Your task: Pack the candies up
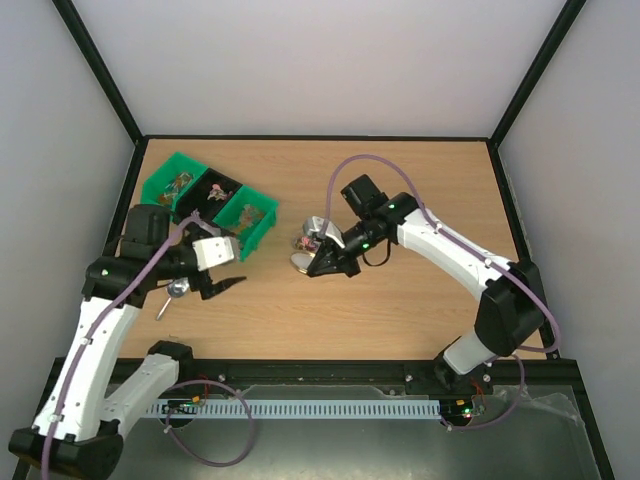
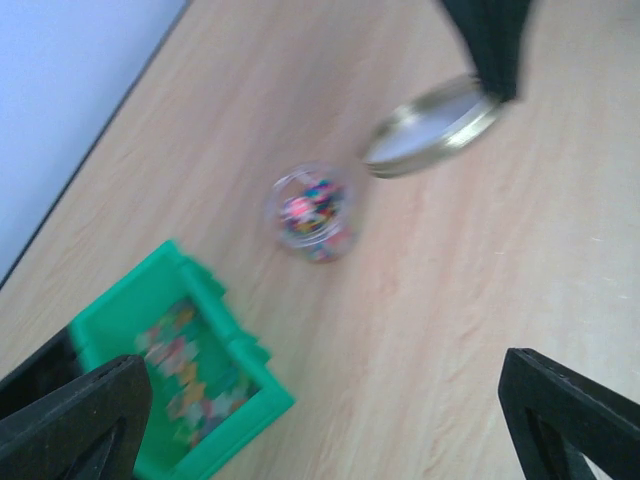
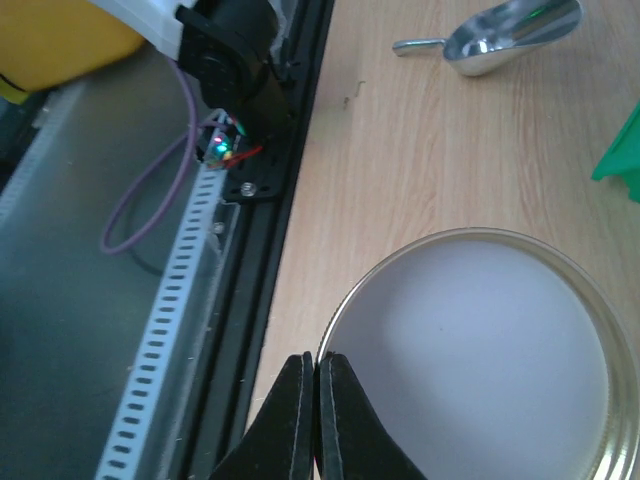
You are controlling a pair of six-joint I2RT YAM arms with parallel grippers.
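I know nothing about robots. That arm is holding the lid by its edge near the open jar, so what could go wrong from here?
The right gripper pinches the lid only at its thin rim, and the lid hangs tilted, so it might slip or twist loose. The jar stands open nearby with candies inside; a knock from the lid or gripper could tip it and spill them.

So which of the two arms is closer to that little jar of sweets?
Right. The right gripper sits just beside the jar, pinching the lid at its rim. The left gripper hangs open farther off, near the green bin.
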